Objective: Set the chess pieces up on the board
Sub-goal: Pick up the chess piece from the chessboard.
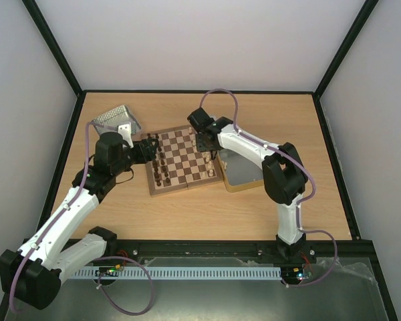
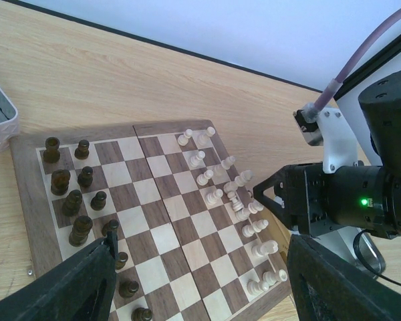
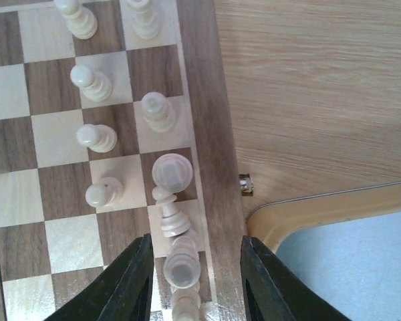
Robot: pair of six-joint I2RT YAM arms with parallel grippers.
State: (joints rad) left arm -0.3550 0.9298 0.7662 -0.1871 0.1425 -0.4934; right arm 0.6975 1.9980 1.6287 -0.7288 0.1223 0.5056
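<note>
**Right gripper spread around a cream piece at the board's right edge**

- Cream chess pieces (image 3: pixel 93 83) stand in two rows along the right edge of the chessboard (image 1: pixel 180 175). The board lies mid-worktop (image 1: pixel 267 214), slightly skewed.
- Right wrist view: one cream piece (image 3: pixel 182 271) in the outermost row sits between the right gripper's (image 3: pixel 194 254) fingers (image 3: pixel 130 281). Jaws are spread, with a gap on each side and no contact.
- Top view can't confirm that, because the gripper head covers the spot.
- Left wrist view only: the cream rows look crowded mid-row, right under the right gripper. Not every piece there is upright.
- Same view: dark chess pieces (image 2: pixel 73 200) stand in two rows on the board's left side.
- Left gripper (image 2: pixel 207 287) hangs over the board's left edge, jaws wide apart, nothing between them.
- A gold-rimmed tin (image 3: pixel 321 214) sits just beside the board's right edge. In the top view the right arm crosses over it.
- A small brass latch (image 3: pixel 245 182) sits on the board edge facing that tin.
- A second metal tin (image 1: pixel 113 119) sits toward the worktop's far-left corner, behind the left arm.
</note>
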